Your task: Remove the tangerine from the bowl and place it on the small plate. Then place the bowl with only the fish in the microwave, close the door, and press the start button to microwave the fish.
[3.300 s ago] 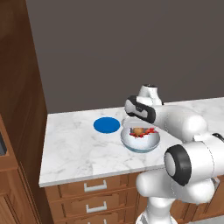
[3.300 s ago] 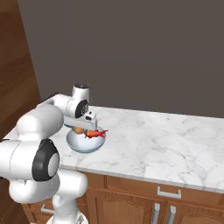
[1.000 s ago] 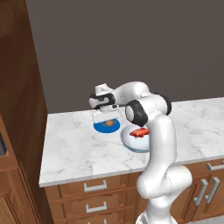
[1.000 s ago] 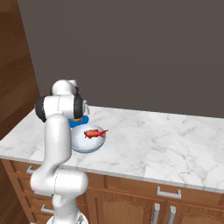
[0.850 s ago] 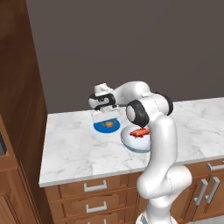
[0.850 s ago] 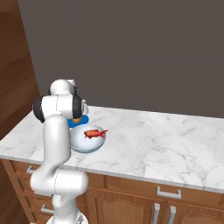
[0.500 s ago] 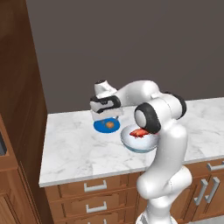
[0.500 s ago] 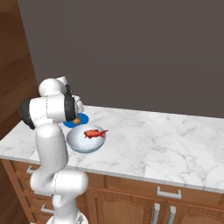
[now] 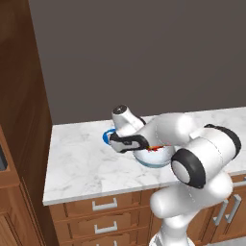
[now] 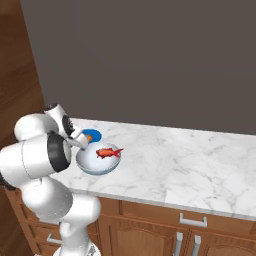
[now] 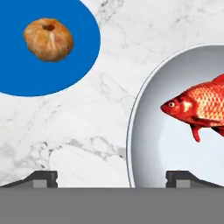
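The tangerine (image 11: pixel 48 38) lies on the small plate (image 11: pixel 26 81), a blue disc whose edge also peeks out from behind the hand (image 9: pixel 106 136) and which shows beyond the bowl (image 10: pixel 94 134). The white bowl (image 11: pixel 144 144) holds just the red fish (image 11: pixel 199 107); bowl (image 9: pixel 153 158) and fish (image 10: pixel 108 152) sit on the marble counter. My gripper (image 11: pixel 113 179) is open and empty, low over the counter, with one fingertip on each side of the bowl's near rim, between plate and bowl. Its hand (image 9: pixel 127 142) (image 10: pixel 80 142) hovers there. The microwave and its door are out of view.
A tall brown wooden cabinet (image 9: pixel 19 120) stands at the counter's left end. Drawers (image 9: pixel 105 204) run below the front edge. A dark wall backs the counter, and bare marble (image 10: pixel 190 160) stretches to the right of the bowl.
The jaws have opened wider with the tangerine left on the blue plate. The hand has moved off the plate toward the bowl's rim, and the arm has folded down lower.
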